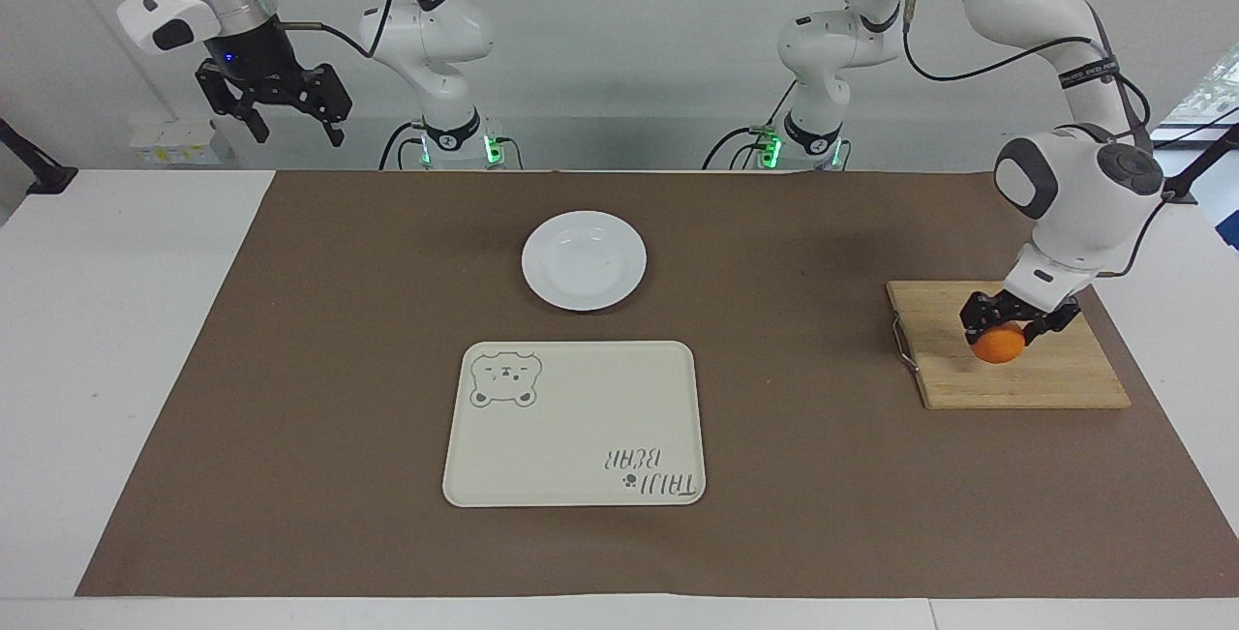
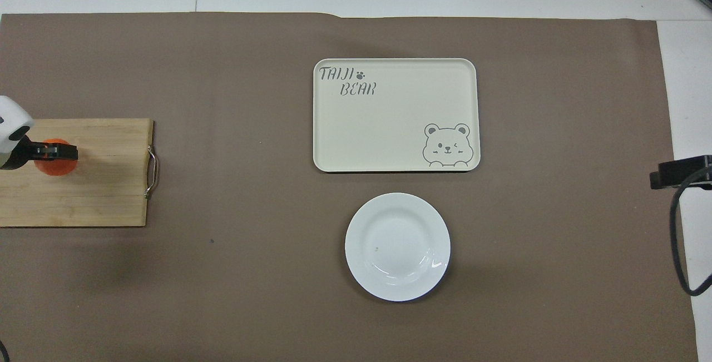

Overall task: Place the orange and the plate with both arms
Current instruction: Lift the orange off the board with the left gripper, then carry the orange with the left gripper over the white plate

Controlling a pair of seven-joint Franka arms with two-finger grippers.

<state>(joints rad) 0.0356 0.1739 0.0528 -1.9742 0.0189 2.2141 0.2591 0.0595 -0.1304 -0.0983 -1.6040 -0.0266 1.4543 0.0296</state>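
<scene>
My left gripper [image 1: 1004, 328] is shut on the orange [image 1: 998, 346] and holds it a little above the wooden cutting board [image 1: 1055, 380] at the left arm's end of the table. The overhead view also shows the orange [image 2: 55, 167] under the left gripper [image 2: 51, 153]. The white plate [image 1: 584, 259] lies on the brown mat, nearer to the robots than the cream tray [image 1: 575, 423]; the overhead view shows the plate [image 2: 397, 246] too. My right gripper [image 1: 283, 115] is open and waits high over the right arm's end of the table.
The cutting board [image 2: 100, 195] has a metal handle [image 1: 901, 344] on its edge toward the tray. The cream bear tray [image 2: 395, 114] lies mid-table. A brown mat [image 1: 339, 369] covers most of the white table. A black part of the right arm [image 2: 681, 172] shows at the overhead view's edge.
</scene>
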